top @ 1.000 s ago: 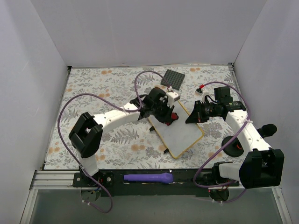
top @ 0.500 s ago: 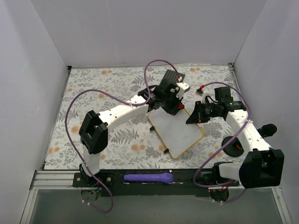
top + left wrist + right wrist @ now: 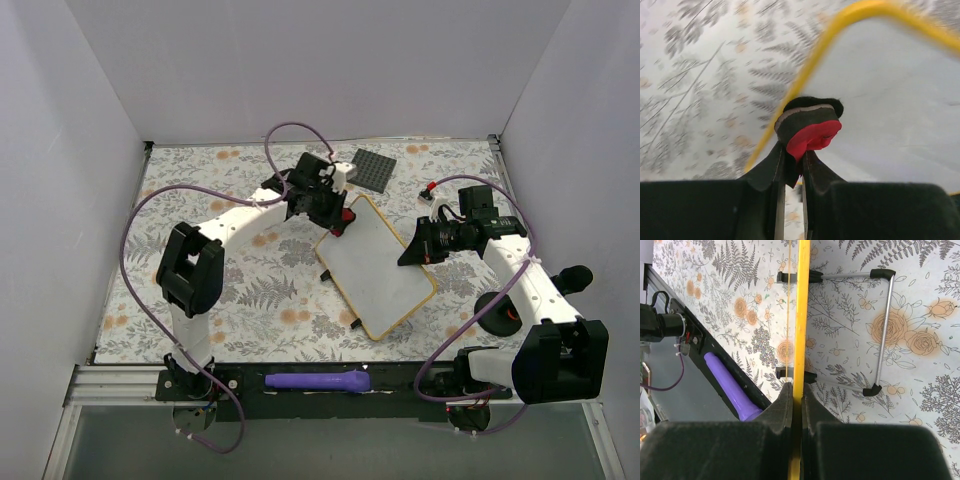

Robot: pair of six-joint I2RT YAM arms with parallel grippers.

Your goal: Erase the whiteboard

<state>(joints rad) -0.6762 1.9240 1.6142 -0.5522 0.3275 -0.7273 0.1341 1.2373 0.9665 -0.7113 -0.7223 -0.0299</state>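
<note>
whiteboard (image 3: 378, 265) lies near the middle of the floral table cover (image 3: 200, 200), set on a diagonal, long sides running far-left to near-right; yellowish-tan frame, face plain white; two small black feet (image 3: 326, 275) show along its left long side.

left gripper (image 3: 340, 218) is about midway along the whiteboard's far-left short side, over the frame edge; claw pressed nearly together, pinching a small eraser pad (image 3: 810, 131), red on one face with a dark felt layer and a black top; in the left wrist view the pad sits right at a straight stretch of the frame, partly over the white face, partly over the cover; cannot tell if it touches the board.

right gripper (image 3: 407, 254) is about midway along the whiteboard's right long side; right wrist view shows its fingers (image 3: 785, 405) clamped on the frame, yellow edge running straight up from between them; same view, right of the frame, a bent wire stand (image 3: 883, 325) with black end caps, its two rods meeting the frame at black clips.

dark grey studded plate (image 3: 372, 168) lies just past the whiteboard's far corner, apart from it; purple tool (image 3: 318, 380) lies on the black rail (image 3: 420, 378), nearer than the whiteboard's near corner, well apart from it.
</note>
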